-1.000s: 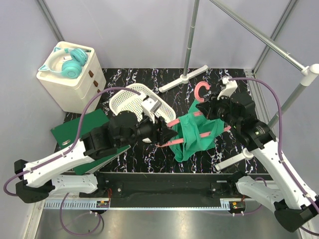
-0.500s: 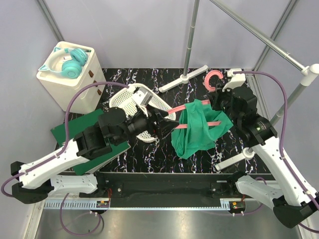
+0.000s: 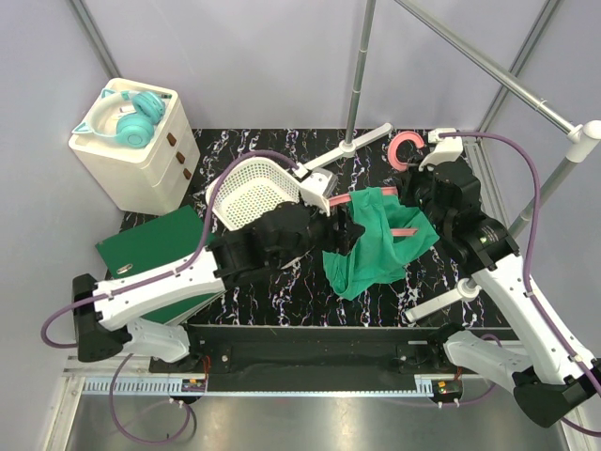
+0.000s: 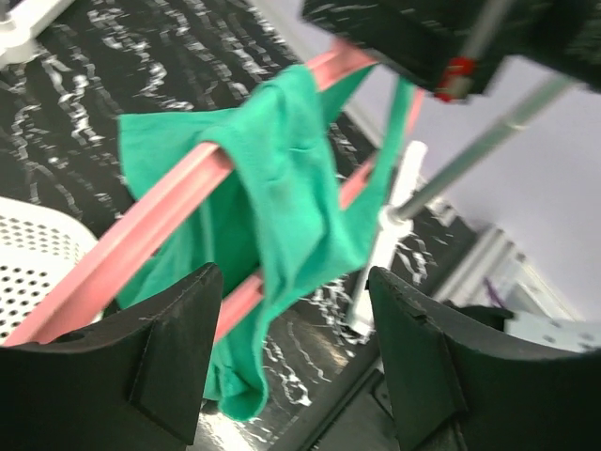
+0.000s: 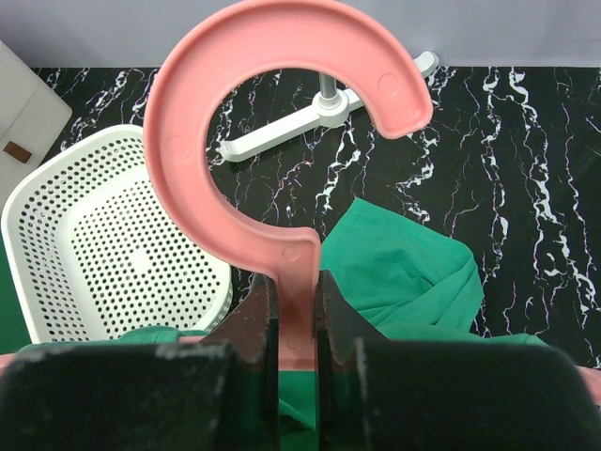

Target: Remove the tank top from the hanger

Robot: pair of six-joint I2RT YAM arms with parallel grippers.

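Black marbled tabletop, limp teal tank top draped over pink hanger

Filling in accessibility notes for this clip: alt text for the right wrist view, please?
The right gripper clamps the pink hanger by its neck, just below the hook. The green tank top bunches beneath it, with a white basket to the left on the black marbled table.

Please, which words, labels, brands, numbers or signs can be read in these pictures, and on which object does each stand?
None can be read: no writing shows on the hanger, the tank top or the white basket.
The fine marks on the white strip at the near edge are too small to read.
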